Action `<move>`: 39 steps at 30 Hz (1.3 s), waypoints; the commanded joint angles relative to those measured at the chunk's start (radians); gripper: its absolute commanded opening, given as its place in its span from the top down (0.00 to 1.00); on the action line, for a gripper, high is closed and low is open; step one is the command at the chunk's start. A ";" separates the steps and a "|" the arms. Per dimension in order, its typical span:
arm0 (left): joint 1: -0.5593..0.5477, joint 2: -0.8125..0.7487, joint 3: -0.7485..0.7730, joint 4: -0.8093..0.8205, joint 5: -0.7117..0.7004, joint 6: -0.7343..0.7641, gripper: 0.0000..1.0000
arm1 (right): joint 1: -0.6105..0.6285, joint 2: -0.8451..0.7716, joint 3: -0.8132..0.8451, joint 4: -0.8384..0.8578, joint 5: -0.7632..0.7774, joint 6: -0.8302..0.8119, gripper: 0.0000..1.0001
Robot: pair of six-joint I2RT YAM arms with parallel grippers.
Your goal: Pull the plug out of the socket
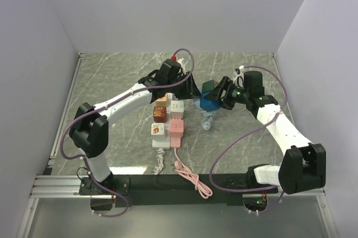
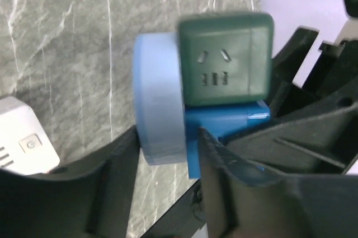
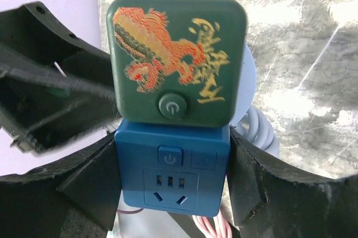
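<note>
Right gripper (image 3: 173, 166) pinches the glossy blue plastic cube socket (image 3: 172, 193) aloft, with the dark-green dragon-printed cube plug (image 3: 176, 59) beside it, both on a pale-blue round base. Left gripper (image 2: 168, 137) is closing on that base. Once it holds the base, the right one can pull the blue cube off.

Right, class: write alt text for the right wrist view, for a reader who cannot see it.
A dark green cube socket, printed with a red and gold dragon, sits next to a blue cube socket, both on a pale-blue round base. The right gripper clamps the blue one from both sides, above a marbled table.
</note>
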 commanded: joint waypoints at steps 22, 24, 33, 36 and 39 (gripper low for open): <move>0.080 0.047 -0.012 -0.068 -0.240 0.065 0.99 | -0.225 0.044 0.243 -0.286 -0.131 -0.111 1.00; 0.089 0.042 -0.013 -0.056 -0.244 0.071 0.99 | -0.222 0.054 0.248 -0.295 -0.126 -0.116 1.00; 0.088 0.059 0.065 0.005 -0.156 0.048 0.99 | -0.221 0.039 0.217 -0.323 0.109 -0.099 1.00; 0.088 0.067 0.096 0.013 -0.117 0.048 1.00 | -0.228 0.070 0.250 -0.404 0.393 -0.061 1.00; 0.086 0.064 0.119 0.035 -0.071 0.034 0.99 | -0.262 0.117 0.254 -0.481 0.659 0.002 1.00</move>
